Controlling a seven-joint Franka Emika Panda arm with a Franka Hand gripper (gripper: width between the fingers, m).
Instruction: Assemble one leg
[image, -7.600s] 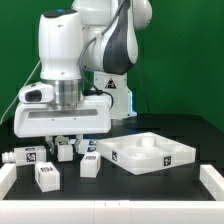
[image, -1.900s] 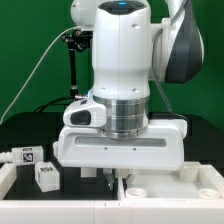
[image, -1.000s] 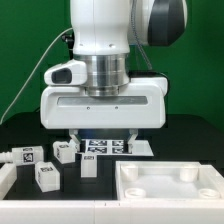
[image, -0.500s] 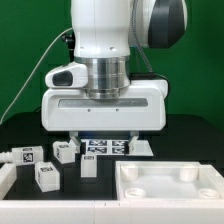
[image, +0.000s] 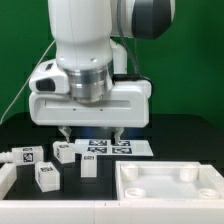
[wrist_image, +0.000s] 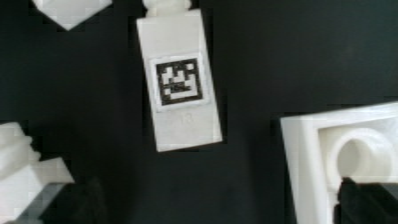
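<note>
The white square tabletop (image: 165, 181) lies flat at the front, on the exterior view's right, with screw holes on its face. Several white legs with tags lie on the exterior view's left: one (image: 22, 157), one (image: 65, 152), one (image: 45, 175) and one (image: 88, 165). My gripper (image: 88, 132) hangs open and empty above the legs, clear of the table. In the wrist view a tagged leg (wrist_image: 178, 85) lies lengthwise ahead of my gripper (wrist_image: 205, 205). A tabletop corner (wrist_image: 338, 150) shows beside one dark fingertip (wrist_image: 365, 200).
The marker board (image: 118, 147) lies flat behind the legs, under my hand. White rails (image: 8, 185) run along the table's front and side edges. A green wall stands behind. Another white piece (wrist_image: 18, 165) shows at the wrist view's edge.
The tabletop now lies nearer the front and to the exterior view's right compared with the oldest frame. In the last half second my hand has shifted to the exterior view's left, still open.
</note>
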